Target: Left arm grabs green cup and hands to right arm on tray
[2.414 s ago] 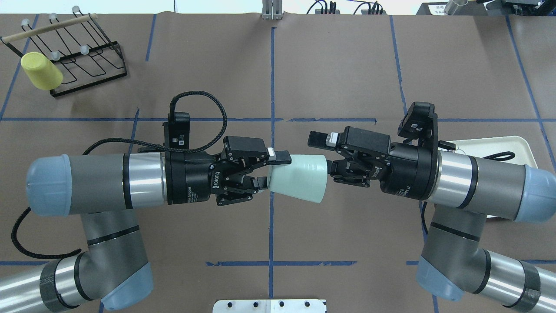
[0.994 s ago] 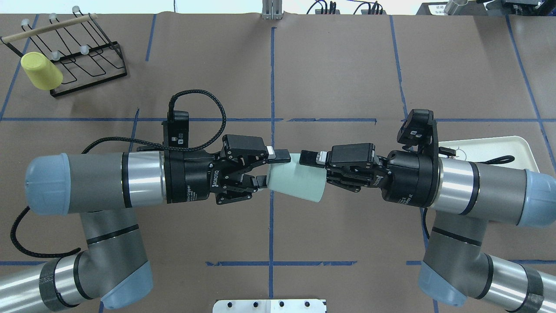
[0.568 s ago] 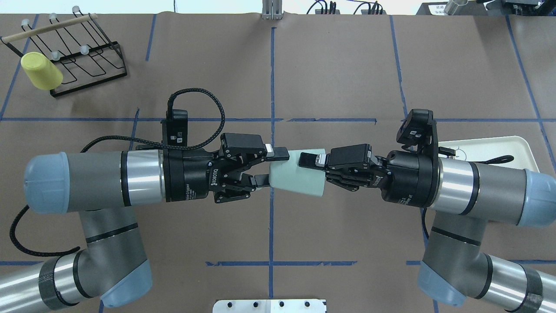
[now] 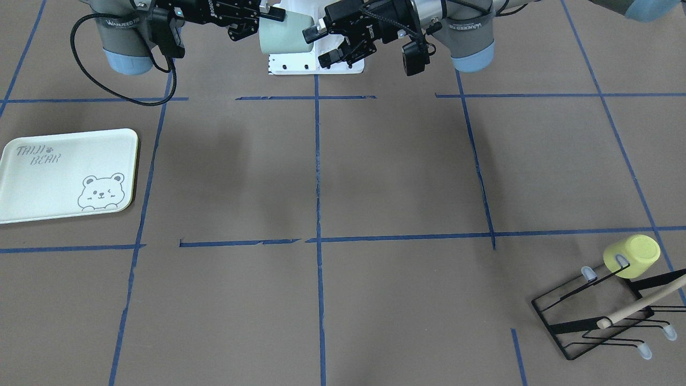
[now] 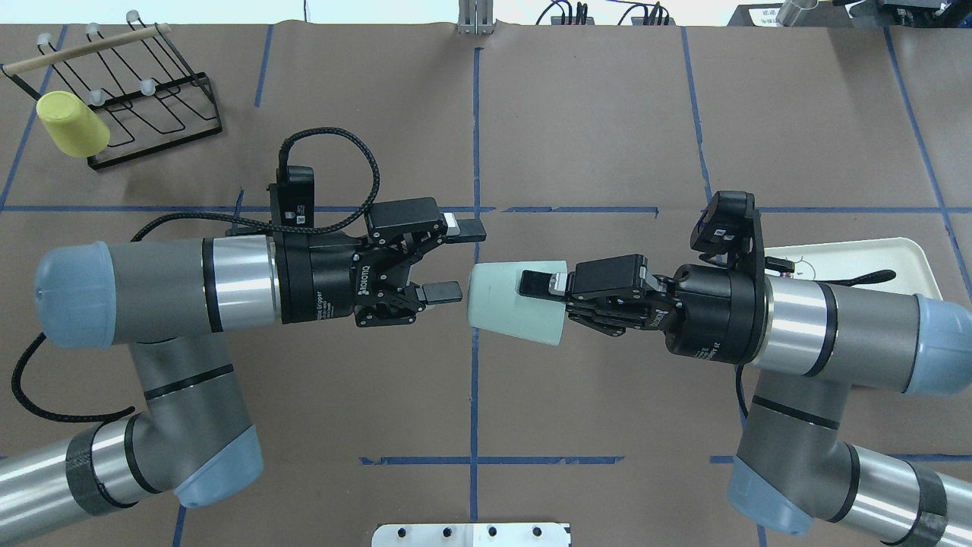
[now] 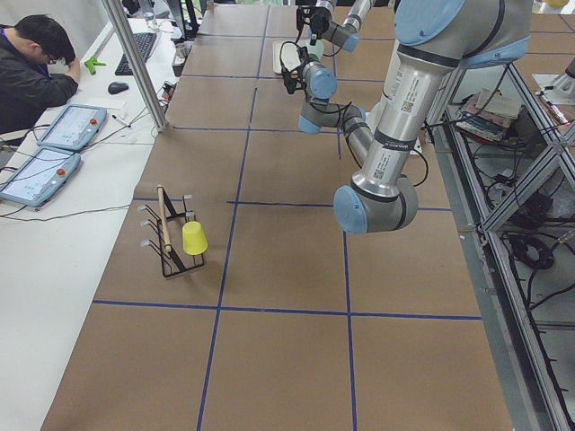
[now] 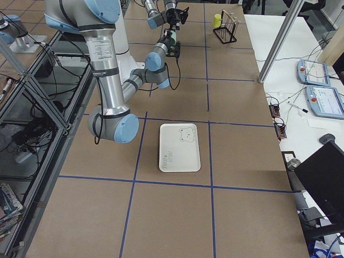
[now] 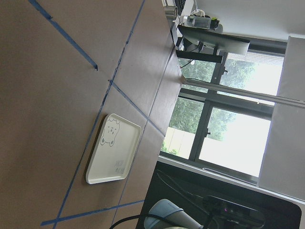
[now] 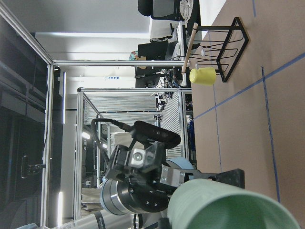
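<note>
The green cup [image 5: 505,308] lies on its side in mid-air over the table's middle, its base toward my left arm. My right gripper [image 5: 536,289] is shut on the cup's rim, with one finger [image 5: 531,282] on the outer wall. My left gripper [image 5: 458,260] is open and empty, a small gap left of the cup's base. In the front-facing view the cup [image 4: 286,35] sits between the right gripper [image 4: 268,19] and the left gripper [image 4: 321,45]. The right wrist view shows the cup [image 9: 224,205] close up. The tray [image 5: 858,254] lies partly under my right arm and is bare [image 4: 32,182].
A yellow cup [image 5: 72,125] hangs on a black wire rack [image 5: 152,99] at the table's far left corner, also seen in the front-facing view [image 4: 632,256]. A white mounting plate [image 5: 471,534] sits at the near edge. Blue tape lines grid the brown table.
My right gripper closed on the cup's rim. My left gripper then opened, let go of the cup's base and drew back to the left. The cup stays with the right gripper.
</note>
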Controlling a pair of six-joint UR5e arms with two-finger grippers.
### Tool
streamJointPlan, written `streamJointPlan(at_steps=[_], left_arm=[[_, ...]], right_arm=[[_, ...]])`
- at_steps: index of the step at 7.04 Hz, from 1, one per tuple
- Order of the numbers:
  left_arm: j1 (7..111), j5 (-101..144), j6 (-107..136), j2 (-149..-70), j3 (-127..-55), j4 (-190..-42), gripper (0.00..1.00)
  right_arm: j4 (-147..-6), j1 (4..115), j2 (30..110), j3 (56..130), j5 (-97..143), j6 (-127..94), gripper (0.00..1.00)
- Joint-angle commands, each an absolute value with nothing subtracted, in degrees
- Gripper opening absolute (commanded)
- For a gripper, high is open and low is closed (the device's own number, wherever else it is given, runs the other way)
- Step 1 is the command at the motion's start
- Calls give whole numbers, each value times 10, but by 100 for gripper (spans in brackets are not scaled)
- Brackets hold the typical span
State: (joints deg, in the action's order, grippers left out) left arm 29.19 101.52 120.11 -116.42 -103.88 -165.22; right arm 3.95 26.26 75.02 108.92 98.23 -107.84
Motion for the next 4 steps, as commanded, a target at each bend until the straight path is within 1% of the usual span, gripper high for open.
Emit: streamJointPlan(at_steps=[1,2,3,4], left_arm=[[332,1013,1196,-1164,-986,-1649,100],[368,1022,1182,-1162,-935,-1639,100],[387,1060,1108,-1162,-904,-1607,100],[419,1122,1043,-1160,-904,-1523,100]], right_arm=[[29,270,755,1087,984,-1078,0],[-28,308,758,1082,1027,-1078,0],[-135,378,751,1083,1141,-1075,0],[-225,431,748,1085,1229,-1015,0]])
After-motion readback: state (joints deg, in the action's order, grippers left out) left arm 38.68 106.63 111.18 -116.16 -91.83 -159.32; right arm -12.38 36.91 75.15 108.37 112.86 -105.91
